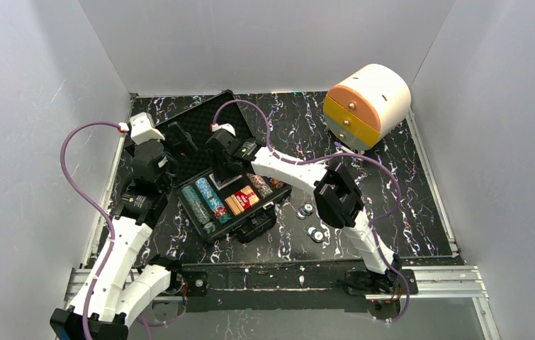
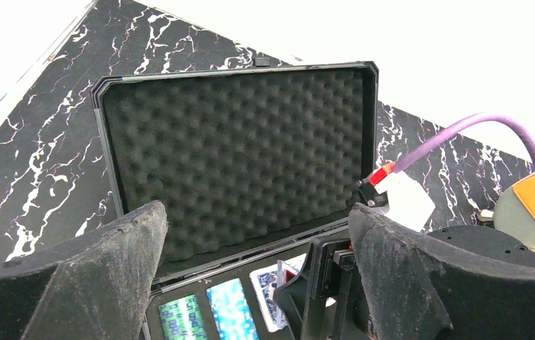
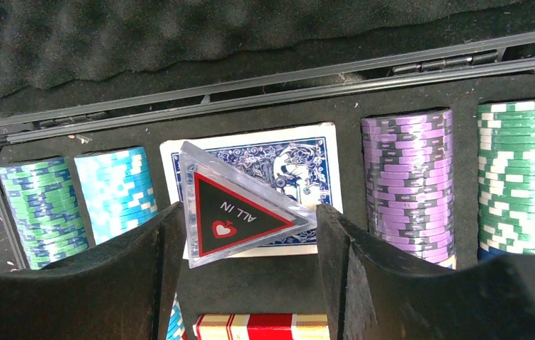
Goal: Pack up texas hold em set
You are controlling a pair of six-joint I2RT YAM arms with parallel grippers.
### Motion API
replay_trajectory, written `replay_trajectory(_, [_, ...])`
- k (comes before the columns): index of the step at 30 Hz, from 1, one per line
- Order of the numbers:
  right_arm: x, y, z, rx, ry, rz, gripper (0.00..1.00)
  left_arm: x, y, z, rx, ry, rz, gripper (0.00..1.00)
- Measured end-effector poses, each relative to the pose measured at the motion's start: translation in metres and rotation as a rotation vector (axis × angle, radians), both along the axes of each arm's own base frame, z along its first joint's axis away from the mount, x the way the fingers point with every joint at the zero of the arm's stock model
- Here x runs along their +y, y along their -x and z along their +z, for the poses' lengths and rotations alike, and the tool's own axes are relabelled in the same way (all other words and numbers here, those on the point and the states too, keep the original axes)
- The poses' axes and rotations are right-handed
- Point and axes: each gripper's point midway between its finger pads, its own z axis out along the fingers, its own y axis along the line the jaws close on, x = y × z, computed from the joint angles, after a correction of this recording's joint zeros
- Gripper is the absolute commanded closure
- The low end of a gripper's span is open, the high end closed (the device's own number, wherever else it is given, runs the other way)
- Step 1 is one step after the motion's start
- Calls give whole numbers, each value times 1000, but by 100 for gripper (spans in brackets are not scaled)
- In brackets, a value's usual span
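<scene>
Triangle (image 3: 239,216) marked "ALL IN", between right fingers (image 3: 133,283), above cards (image 3: 300,159)

The top view looks down from above and behind the arm bases (image 1: 385,280), far enough to hold the whole counter (image 1: 427,212) and the open case (image 1: 200,117). The left wrist view looks low past the left end effector (image 2: 257,212) at the case lid (image 2: 236,142), fairly near. The right wrist view peers steeply down past the right end effector (image 3: 250,212), very close, into the chip rows (image 3: 406,184). All share the case.
</scene>
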Motion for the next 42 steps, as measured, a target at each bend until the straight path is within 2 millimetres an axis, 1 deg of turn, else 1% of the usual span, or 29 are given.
replay_trajectory(4, [0,-1,0,12,14,-16,30,0,0,0,0,0,1,2])
replay_trajectory(10, [-6,1,0,40,37,-54,29,1,0,0,0,0,2,2])
replay_trajectory(12, [-7,3,-1,47,40,-53,26,1,0,0,0,0,1,2])
replay_trajectory(18, [-4,7,1,66,29,-24,19,1,0,0,0,0,1,2])
replay_trajectory(24, [-2,7,2,78,19,-7,17,1,0,0,-2,0,1,2])
replay_trajectory(27, [-4,7,7,69,15,-9,16,1,0,0,-2,0,1,2])
replay_trajectory(29, [-11,7,16,48,11,-18,14,1,0,0,-2,0,1,2])
replay_trajectory(31, [-26,10,32,18,11,-36,13,0,1,0,-1,1,-1,2])
replay_trajectory(33, [-48,13,57,-35,0,-69,11,-1,1,0,-3,3,-7,2])
replay_trajectory(36, [-94,20,102,-130,-37,-148,9,-3,1,2,-7,6,-18,2])
replay_trajectory(38, [-128,24,124,-186,-64,-213,7,-4,2,3,-13,10,-28,2])
replay_trajectory(40, [-170,31,131,-215,-66,-298,7,-7,1,4,-19,15,-44,2])
replay_trajectory(42, [-204,33,125,-215,-50,-378,7,-10,1,5,-22,18,-59,2])
